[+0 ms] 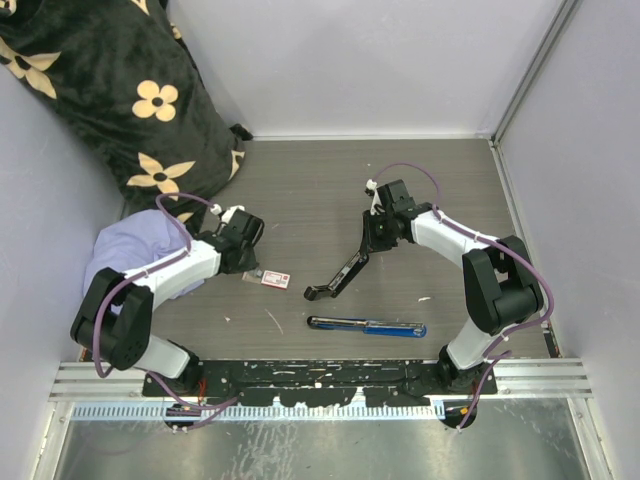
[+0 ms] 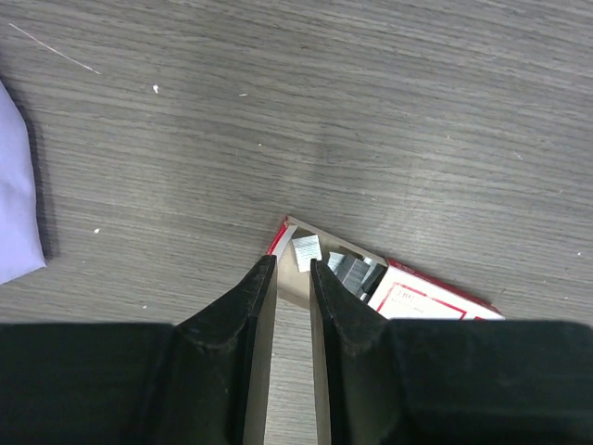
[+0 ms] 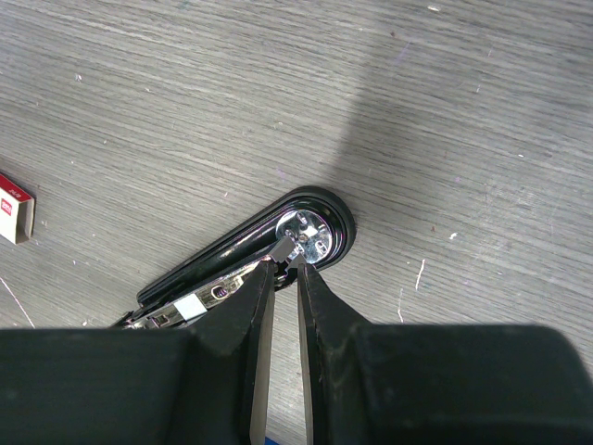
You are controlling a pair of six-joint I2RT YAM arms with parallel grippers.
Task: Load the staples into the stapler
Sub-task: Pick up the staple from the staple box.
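The staples box [image 1: 276, 279], white with a red label, lies left of centre with its brown tray pulled out. In the left wrist view, grey staple strips show inside the staples box [image 2: 426, 301]. My left gripper [image 2: 292, 267] hangs low over the tray's end, jaws a narrow gap apart with nothing clamped; from above, the left gripper [image 1: 249, 265] sits just left of the box. The black stapler [image 1: 335, 275] stands opened, base on the table. My right gripper [image 1: 373, 242] is shut on its raised metal end. In the right wrist view the right gripper [image 3: 285, 266] pinches the metal tip above the stapler base [image 3: 310, 232].
A blue and black stapler [image 1: 365, 326] lies flat near the front. A dark floral cushion [image 1: 110, 90] fills the back left corner, with a lavender cloth [image 1: 130, 250] under the left arm. Grey walls close in on both sides. The staples box [image 3: 14, 209] shows at the right wrist view's left edge.
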